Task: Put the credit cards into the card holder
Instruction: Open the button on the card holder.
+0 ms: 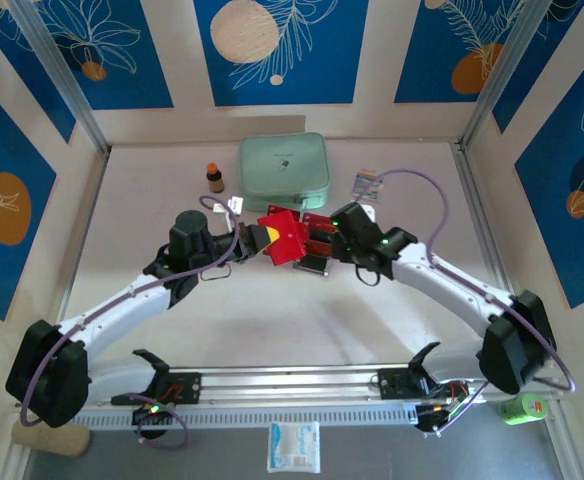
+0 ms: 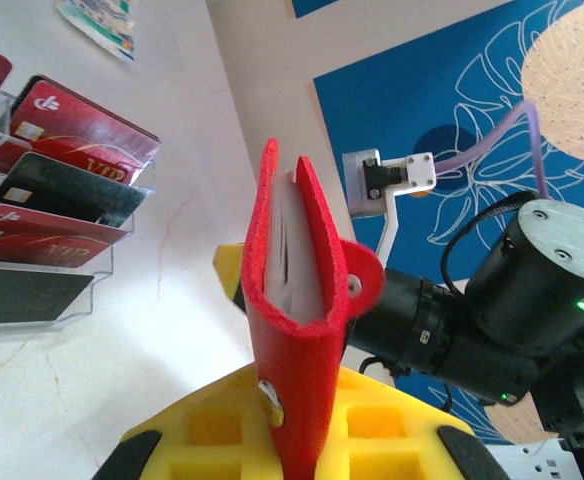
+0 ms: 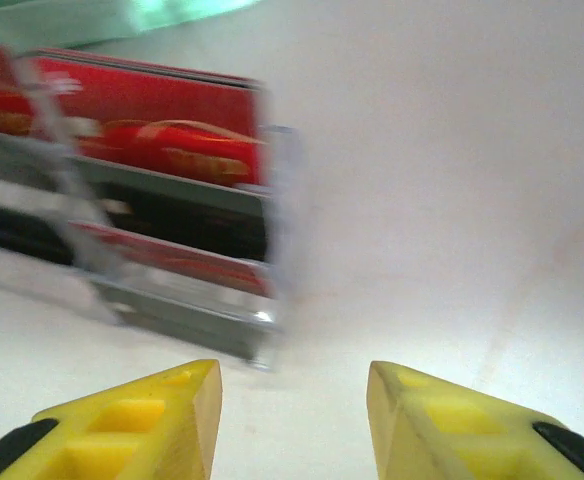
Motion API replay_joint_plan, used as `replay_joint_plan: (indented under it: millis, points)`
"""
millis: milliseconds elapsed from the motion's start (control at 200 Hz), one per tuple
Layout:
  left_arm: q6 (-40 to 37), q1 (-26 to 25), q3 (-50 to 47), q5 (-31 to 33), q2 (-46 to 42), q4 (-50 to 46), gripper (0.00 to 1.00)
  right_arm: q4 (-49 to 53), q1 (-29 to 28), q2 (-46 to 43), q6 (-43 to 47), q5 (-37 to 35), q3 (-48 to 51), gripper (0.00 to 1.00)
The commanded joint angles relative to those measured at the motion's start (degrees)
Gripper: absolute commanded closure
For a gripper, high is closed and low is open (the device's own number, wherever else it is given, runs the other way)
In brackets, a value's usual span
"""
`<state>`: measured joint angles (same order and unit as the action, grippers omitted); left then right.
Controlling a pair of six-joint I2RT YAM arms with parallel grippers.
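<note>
My left gripper [image 2: 302,440] is shut on the lower end of the red card holder [image 2: 297,320]. The holder stands upright, its top gaping with pale pockets inside. From above, the card holder [image 1: 284,236] hangs over the table's middle, just left of the credit cards [image 1: 317,243]. The red and black credit cards [image 2: 67,150] stand in a clear stepped rack [image 2: 42,290]. My right gripper [image 3: 292,400] is open with nothing between its yellow fingers. It is just off the rack's near right corner, with the blurred credit cards [image 3: 162,150] ahead to its left. From above, the right gripper [image 1: 340,232] sits at the rack's right side.
A mint-green case [image 1: 284,167] lies behind the rack, with a small brown bottle [image 1: 214,177] to its left. A striped packet [image 1: 367,183] lies at the back right. Metal frame posts and walls border the table. A white packet [image 1: 294,446] and a green object [image 1: 524,408] lie beyond the near edge.
</note>
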<state>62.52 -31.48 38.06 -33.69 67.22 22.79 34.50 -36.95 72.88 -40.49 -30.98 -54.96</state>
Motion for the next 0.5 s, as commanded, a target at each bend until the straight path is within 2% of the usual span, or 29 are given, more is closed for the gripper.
replay_joint_plan:
  millis: [0, 115, 215, 360, 495]
  points:
    - [-0.93, 0.90, 0.58, -3.66, 0.43, 6.21, 1.00, 0.82, 2.20, -10.02, -0.77, 8.41, 1.73, 0.54]
    - [1.10, 2.65, -0.22, -7.09, 3.86, 14.33, 1.00, -4.94, 5.01, -17.12, -1.35, 23.50, 5.07, 0.47]
    - [2.74, 3.53, 0.23, -10.43, 7.17, 19.87, 1.00, -11.20, 4.68, -19.34, -3.28, 32.27, 5.98, 0.37]
    - [3.30, 3.54, 0.69, -11.95, 8.88, 22.21, 1.00, -16.04, 1.04, -16.40, -3.25, 34.44, 2.73, 0.26]
    - [2.85, 3.54, 1.12, -12.61, 8.80, 22.32, 1.00, -16.78, -0.85, -10.25, -2.23, 32.80, -1.70, 0.25]
